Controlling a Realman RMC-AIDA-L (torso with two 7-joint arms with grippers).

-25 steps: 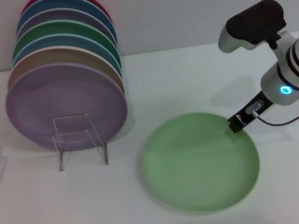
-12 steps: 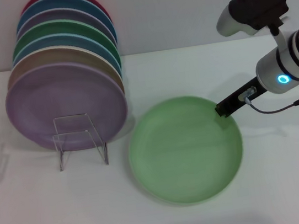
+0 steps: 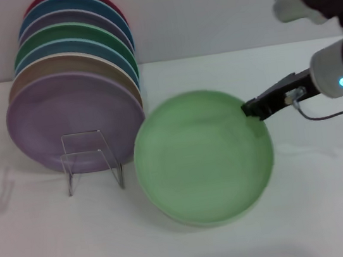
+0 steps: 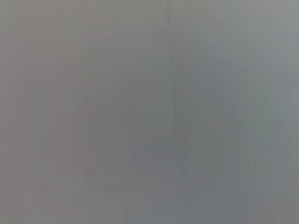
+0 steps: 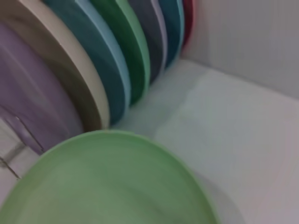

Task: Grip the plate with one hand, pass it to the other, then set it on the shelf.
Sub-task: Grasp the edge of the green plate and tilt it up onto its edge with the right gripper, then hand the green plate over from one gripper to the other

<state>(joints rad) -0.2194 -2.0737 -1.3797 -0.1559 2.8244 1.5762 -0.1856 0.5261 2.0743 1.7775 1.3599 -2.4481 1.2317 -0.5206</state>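
The pale mint-green plate [image 3: 204, 156] hangs tilted above the white table, its face turned toward the head camera. My right gripper [image 3: 250, 108], slim and black behind a blue-ringed wrist, is shut on the plate's upper right rim. The plate also fills the near part of the right wrist view [image 5: 107, 184]. The metal wire shelf [image 3: 90, 160] stands to the plate's left, with a row of upright plates behind its square front frame. My left gripper is out of view; the left wrist view shows only plain grey.
Several upright plates stand in a row in the rack, the lilac-purple plate [image 3: 71, 120] in front and tan, blue, darker green and red ones behind; they also show in the right wrist view [image 5: 88, 60]. A grey wall closes the table's far edge.
My right gripper has lifted the mint-green plate off the table and carried it left, toward the shelf. The plate has tipped up from flat to tilted.
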